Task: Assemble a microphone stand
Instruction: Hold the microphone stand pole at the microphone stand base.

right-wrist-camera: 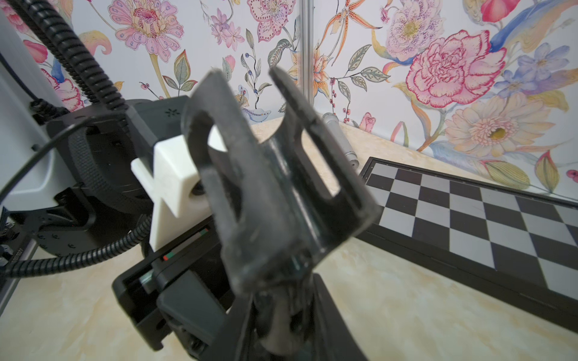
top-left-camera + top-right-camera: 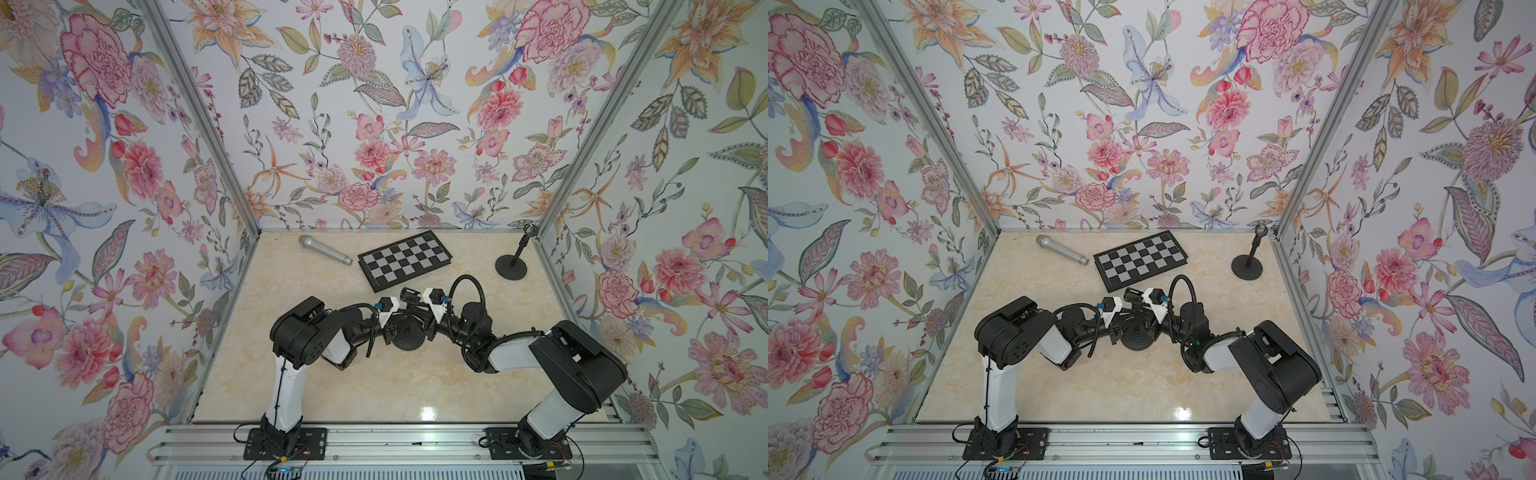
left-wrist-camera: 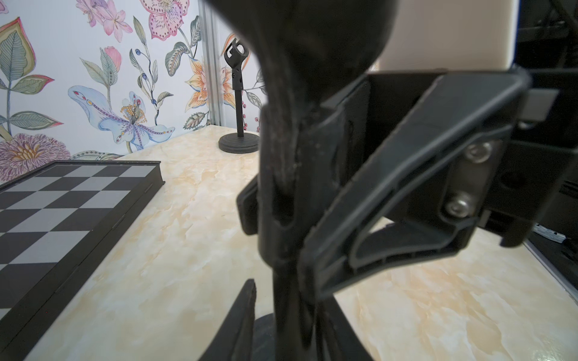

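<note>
Mid-table stands a black microphone stand with a round base and an upright pole. Its clip sits on top, also seen from above. Both arms meet at it. My right gripper is shut on the stem just under the clip. My left gripper straddles the pole lower down. One of its fingers stands a sliver off the pole, and the other lies against it. A silver microphone lies at the back left of the table.
A chessboard lies flat just behind the grippers. A second black stand with its own clip stands in the back right corner. Floral walls close in the marble table on three sides.
</note>
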### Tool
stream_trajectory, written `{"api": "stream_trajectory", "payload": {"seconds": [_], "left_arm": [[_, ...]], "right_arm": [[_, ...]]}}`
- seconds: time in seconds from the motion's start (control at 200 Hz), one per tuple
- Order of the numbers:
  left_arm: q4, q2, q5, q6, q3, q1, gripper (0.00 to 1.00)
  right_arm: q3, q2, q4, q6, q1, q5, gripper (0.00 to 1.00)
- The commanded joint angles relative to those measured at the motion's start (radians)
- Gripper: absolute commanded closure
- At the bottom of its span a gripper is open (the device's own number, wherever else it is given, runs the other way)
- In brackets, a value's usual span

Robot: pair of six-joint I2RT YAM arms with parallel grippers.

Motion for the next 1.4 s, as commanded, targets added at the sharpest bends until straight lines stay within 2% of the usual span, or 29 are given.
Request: {"api": "stream_trajectory", "payload": {"seconds": [0.0, 0.155, 0.32, 0.596, 0.846, 1.011, 1.126, 1.186, 1.286, 1.316, 1.391], "left_arm": [[0.259, 0.032, -0.003, 0.053, -0.024, 0.006, 0.68], [0.258, 0.038, -0.003, 0.138, -0.068, -0.001, 0.69], [0.259, 0.071, -0.003, 0.166, -0.068, -0.006, 0.69], [0.259, 0.103, -0.03, 0.148, 0.003, -0.021, 0.7], [0.26, 0.115, -0.028, 0.132, 0.032, -0.029, 0.72], [0.259, 0.126, -0.022, 0.149, 0.026, -0.041, 0.87], [0.26, 0.135, -0.039, 0.155, -0.009, -0.05, 0.89], [0.26, 0.127, -0.056, 0.186, -0.031, -0.059, 0.9], [0.26, 0.139, -0.055, 0.162, -0.024, -0.052, 0.96], [0.26, 0.145, -0.036, 0.161, -0.019, -0.054, 1.0], [0.26, 0.147, -0.033, 0.174, -0.017, -0.056, 1.0]], "right_arm": [[-0.023, 0.032, 0.04, -0.031, 0.012, 0.01, 0.88], [-0.059, 0.033, 0.049, -0.044, 0.012, 0.019, 0.88], [-0.075, 0.017, 0.007, -0.073, 0.016, 0.029, 0.88], [-0.04, -0.033, -0.123, -0.145, 0.009, 0.057, 0.88], [-0.06, -0.024, -0.113, -0.131, -0.001, 0.041, 0.88], [-0.076, 0.001, -0.075, -0.097, 0.002, 0.017, 0.87], [-0.094, -0.007, -0.045, -0.078, 0.0, 0.003, 0.82], [-0.097, -0.021, -0.065, -0.094, -0.005, -0.042, 0.76], [-0.088, -0.042, -0.105, -0.122, -0.032, -0.161, 0.62], [-0.082, -0.049, -0.114, -0.12, -0.049, -0.201, 0.59], [-0.059, -0.067, -0.149, -0.126, -0.091, -0.297, 0.54]]}}
